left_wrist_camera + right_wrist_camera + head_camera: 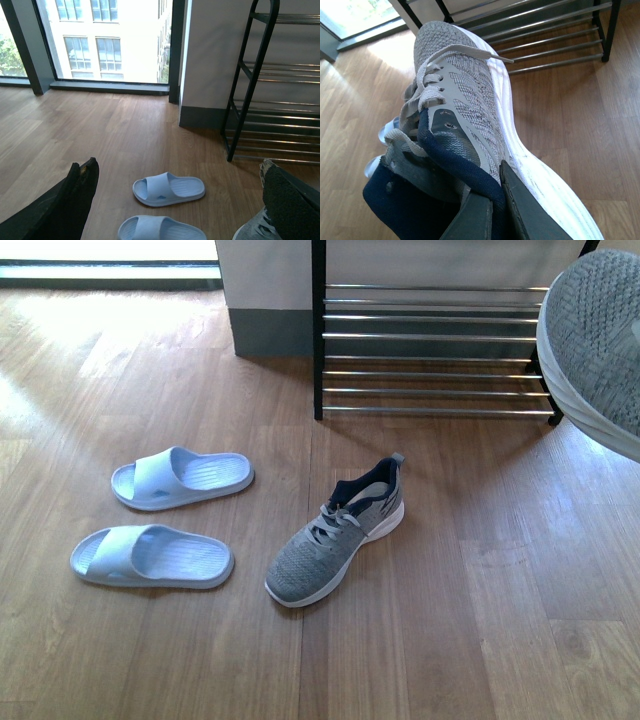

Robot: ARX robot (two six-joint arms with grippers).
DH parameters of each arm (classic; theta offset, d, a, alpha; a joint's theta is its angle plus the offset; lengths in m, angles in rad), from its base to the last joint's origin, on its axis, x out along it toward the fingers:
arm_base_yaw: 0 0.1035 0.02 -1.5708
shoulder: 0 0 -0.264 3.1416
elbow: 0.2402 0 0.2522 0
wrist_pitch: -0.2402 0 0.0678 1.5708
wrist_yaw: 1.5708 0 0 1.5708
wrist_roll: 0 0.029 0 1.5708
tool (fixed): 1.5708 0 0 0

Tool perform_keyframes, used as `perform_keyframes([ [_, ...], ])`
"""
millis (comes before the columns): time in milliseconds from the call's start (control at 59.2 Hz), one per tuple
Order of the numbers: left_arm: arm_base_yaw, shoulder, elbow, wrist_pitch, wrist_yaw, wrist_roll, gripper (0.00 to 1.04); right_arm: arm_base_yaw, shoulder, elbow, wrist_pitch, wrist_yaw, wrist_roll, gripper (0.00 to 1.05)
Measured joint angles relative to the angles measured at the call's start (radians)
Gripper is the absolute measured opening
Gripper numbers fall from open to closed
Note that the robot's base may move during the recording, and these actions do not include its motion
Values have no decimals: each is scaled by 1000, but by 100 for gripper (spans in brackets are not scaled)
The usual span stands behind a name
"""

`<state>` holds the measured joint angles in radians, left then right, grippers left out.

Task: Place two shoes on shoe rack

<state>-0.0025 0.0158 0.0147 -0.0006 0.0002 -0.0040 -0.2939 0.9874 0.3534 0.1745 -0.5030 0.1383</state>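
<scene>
The right gripper point(499, 202) clamps a shoe point(470, 85) by its navy collar, raised at right before the rack point(430, 337); the left gripper point(178, 165) hangs low, jaws spread wide, empty.

two pale blue slides point(182, 478) point(152, 555) lie side by side on the wooden floor point(480, 620).

A: How much of the held shoe point(598, 340) shows from the front?
B: Only 1 end. The picture's edge cuts off the rest, and it hides 1 corner of the shoe rack point(430, 337).
A: And the shoe on the floor point(251, 231)?
B: In the left wrist view just a bit peeks out beside a finger point(290, 202) of the left gripper point(178, 164).
A: The 2 slippers point(386, 133)?
B: In the right wrist view they are nearly all behind the held shoe
</scene>
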Motion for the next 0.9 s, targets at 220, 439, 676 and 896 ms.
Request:
perform_keyframes([
  [220,0,0,0,0,-2,0,95,-2,0,-3,0,0,1,1],
  [439,0,0,0,0,-2,0,95,-1,-1,-3,0,-8,1,1],
  [676,0,0,0,0,0,0,95,-6,0,-3,-1,12,1,1],
  [896,0,0,0,0,0,0,95,-5,0,-3,-1,4,1,1],
])
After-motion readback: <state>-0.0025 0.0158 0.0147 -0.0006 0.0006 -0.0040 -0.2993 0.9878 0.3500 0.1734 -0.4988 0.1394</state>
